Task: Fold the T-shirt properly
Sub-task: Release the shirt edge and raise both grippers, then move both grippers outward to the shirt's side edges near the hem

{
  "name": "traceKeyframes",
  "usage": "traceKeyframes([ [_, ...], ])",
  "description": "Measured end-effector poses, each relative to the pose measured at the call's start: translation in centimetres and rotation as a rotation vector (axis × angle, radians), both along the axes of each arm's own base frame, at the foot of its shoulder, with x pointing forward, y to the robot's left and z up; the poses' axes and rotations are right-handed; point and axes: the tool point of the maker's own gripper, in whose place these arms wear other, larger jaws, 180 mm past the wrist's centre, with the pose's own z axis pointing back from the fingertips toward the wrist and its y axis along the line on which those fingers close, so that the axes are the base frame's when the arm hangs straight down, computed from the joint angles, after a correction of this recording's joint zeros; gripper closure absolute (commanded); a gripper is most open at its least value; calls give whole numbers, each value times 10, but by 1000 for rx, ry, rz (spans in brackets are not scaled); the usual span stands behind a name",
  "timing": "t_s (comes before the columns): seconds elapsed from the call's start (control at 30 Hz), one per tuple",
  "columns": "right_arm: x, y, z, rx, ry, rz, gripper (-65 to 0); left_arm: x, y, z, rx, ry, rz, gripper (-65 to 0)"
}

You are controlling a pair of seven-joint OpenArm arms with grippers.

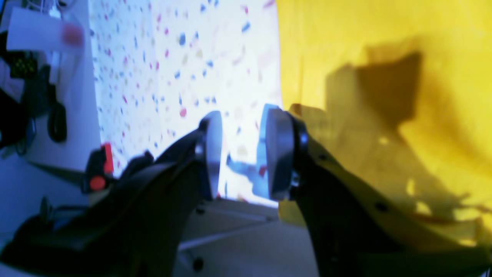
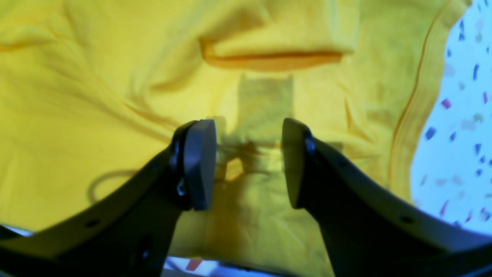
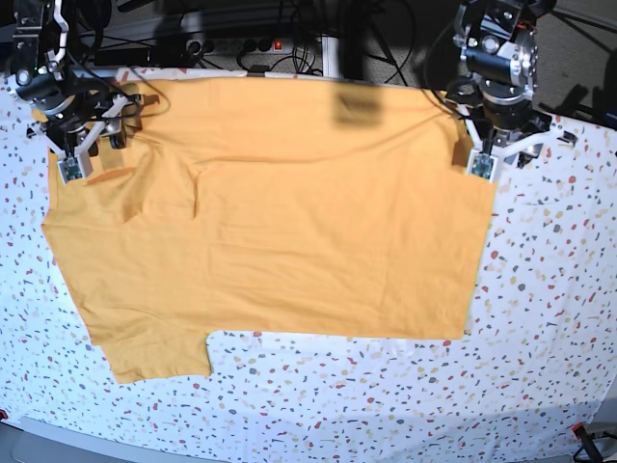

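The yellow-orange T-shirt (image 3: 270, 222) lies spread flat on the speckled table, with one sleeve (image 3: 154, 352) sticking out at the near left. My left gripper (image 1: 240, 154) hovers partly open over bare tabletop, right beside the T-shirt's edge (image 1: 384, 77); in the base view the left gripper (image 3: 490, 154) is at the T-shirt's far right corner. At the far left corner, my right gripper (image 3: 82, 145) stands partly open well above the T-shirt (image 2: 115, 96). Nothing sits between the fingers of the right gripper (image 2: 248, 165). A folded flap (image 2: 269, 54) of cloth lies beyond them.
The white speckled table (image 3: 386, 386) extends around the shirt at the front and right. Cables and a power strip (image 3: 241, 43) run along the back edge. Past the table's edge in the left wrist view are a black clamp with red parts (image 1: 98, 173) and dark equipment (image 1: 23, 96).
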Motion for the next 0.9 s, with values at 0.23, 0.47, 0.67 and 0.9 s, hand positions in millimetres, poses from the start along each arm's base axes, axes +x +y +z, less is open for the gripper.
traceKeyframes([
  [0.23, 28, 4, 22, 1, -89, 11, -282, 35, -2, 28, 28, -126, -34, -189],
  [0.47, 68, 4, 53, 0, -207, 11, -282, 76, -5, 63, -4, -258, -60, -189],
  [0.67, 95, 4, 79, -1, -295, 10, -282, 110, -8, 100, -29, -372, -63, -189],
  [0.9, 124, 13, 114, 80, -401, 13, -282, 142, -14, 142, -76, -493, -80, -189],
])
